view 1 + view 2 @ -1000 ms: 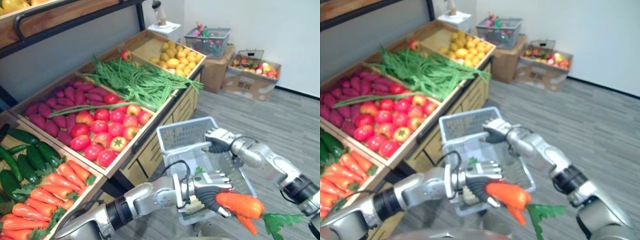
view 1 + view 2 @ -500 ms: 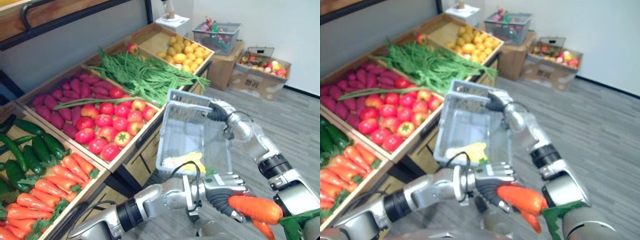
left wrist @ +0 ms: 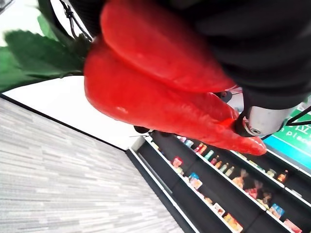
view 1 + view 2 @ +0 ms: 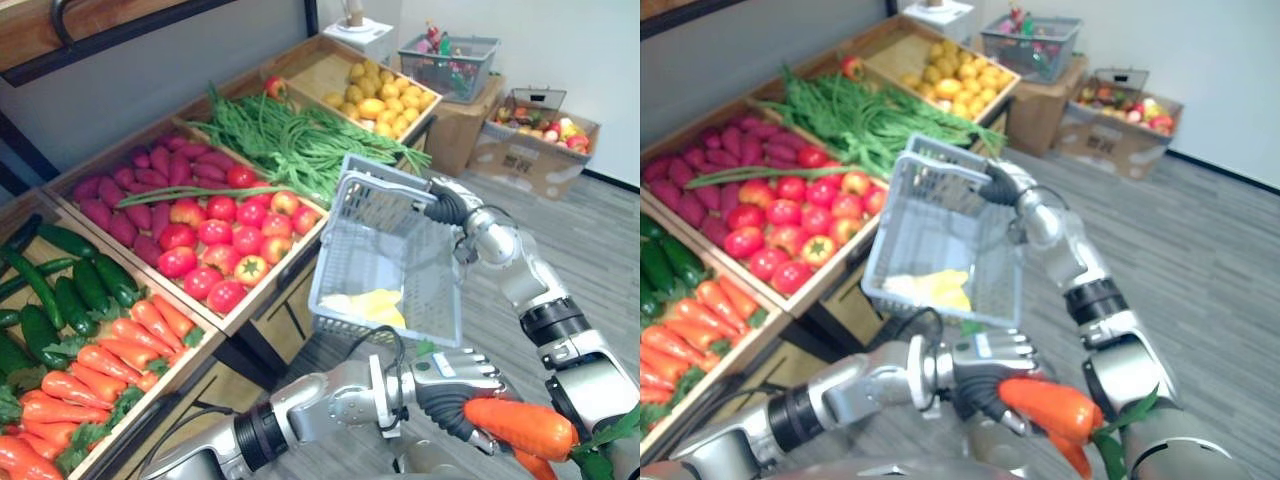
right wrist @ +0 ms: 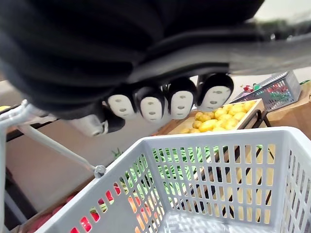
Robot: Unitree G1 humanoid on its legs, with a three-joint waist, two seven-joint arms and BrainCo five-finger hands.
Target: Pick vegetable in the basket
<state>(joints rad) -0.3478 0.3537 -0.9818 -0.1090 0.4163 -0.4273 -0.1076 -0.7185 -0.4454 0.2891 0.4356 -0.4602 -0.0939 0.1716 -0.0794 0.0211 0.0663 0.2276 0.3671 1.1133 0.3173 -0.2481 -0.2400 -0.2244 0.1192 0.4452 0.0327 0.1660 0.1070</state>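
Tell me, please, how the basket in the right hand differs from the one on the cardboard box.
The held basket hangs tilted from the right hand; the far basket sits level on the cardboard box. The held basket carries something yellow; the far basket holds a few colourful items. Both are grey slatted baskets.

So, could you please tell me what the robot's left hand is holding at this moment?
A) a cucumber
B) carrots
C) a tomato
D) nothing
B: the left hand has its fingers curled round orange carrots with green leaves, below the grey basket that the right hand holds up by its handle.
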